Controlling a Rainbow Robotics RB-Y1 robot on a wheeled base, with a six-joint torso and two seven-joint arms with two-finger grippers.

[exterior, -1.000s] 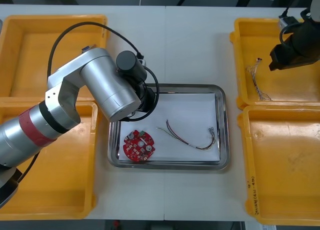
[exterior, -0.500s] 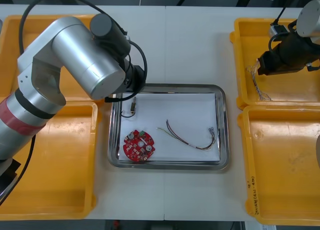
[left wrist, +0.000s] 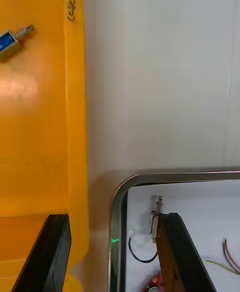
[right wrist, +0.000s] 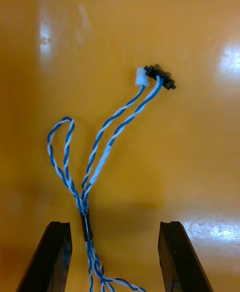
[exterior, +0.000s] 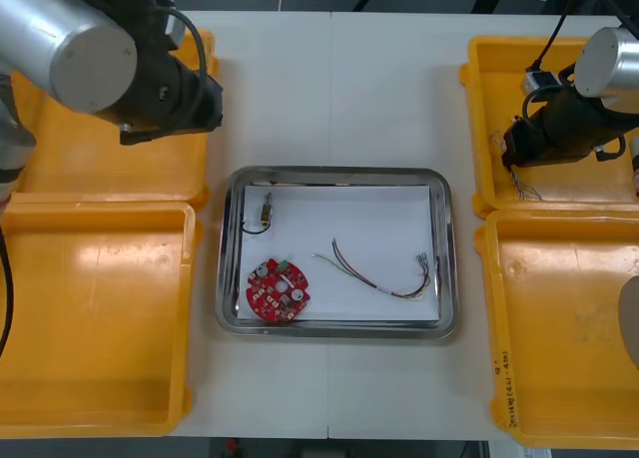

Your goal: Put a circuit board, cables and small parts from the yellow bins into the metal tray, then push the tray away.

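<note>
1. Swung clear of the white-lined metal tray [exterior: 448,248] since a second ago, the left arm now hangs over the far yellow bin on the left [exterior: 100,169]. Its left pincer [left wrist: 112,252] is released, black fingers spread above that bin's wall and the tray's far-left corner.
2. Over the far yellow bin on the right [exterior: 579,189], the right pincer [right wrist: 114,257] has slid closer to the twisted blue and white cable [right wrist: 107,142]. It is released too: the cable lies on the bin floor between the two fingers, and neither finger presses it.
3. Three items lie in the tray: a round red circuit board [exterior: 278,291] near the near-left corner, a red and yellow cable [exterior: 384,273] across the middle, and a small metal part [exterior: 265,211] with a thin black cable [left wrist: 140,254] in the far-left corner.
4. A small blue-bodied metal part [left wrist: 10,42] rests on the floor of the left far bin, well apart from the pincer.
5. The tray sits on the light worktop [exterior: 379,89], between the bins.
</note>
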